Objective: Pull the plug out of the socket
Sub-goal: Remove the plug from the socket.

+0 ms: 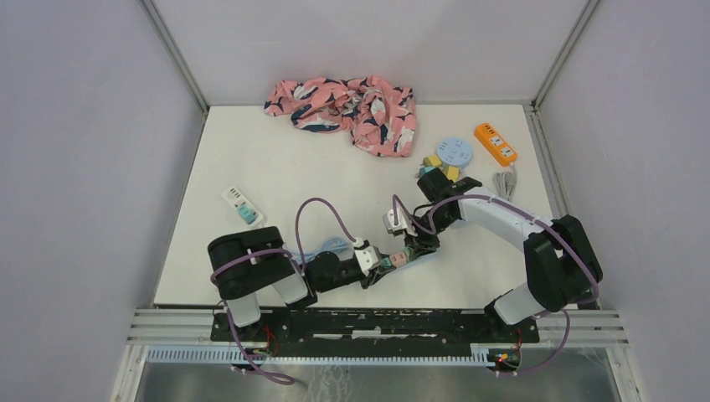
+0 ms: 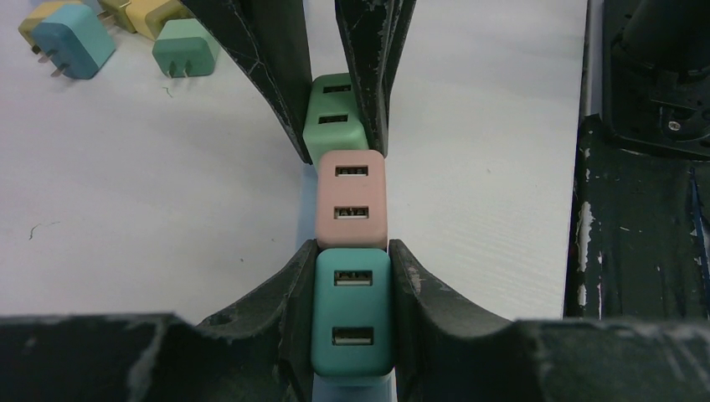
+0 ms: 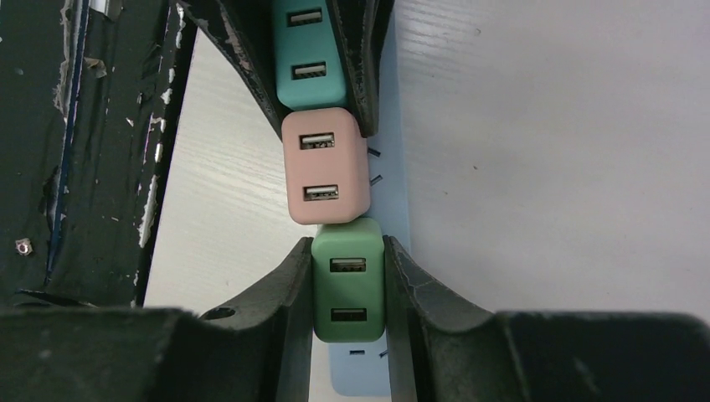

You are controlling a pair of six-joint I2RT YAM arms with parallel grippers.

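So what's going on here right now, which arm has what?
Both arms meet over a light blue power strip that carries three USB charger plugs in a row. The left gripper has its fingers closed on the teal plug at one end. The right gripper grips the green plug at the other end. The pink plug between them is untouched. All three look seated in the strip; none appears pulled out yet.
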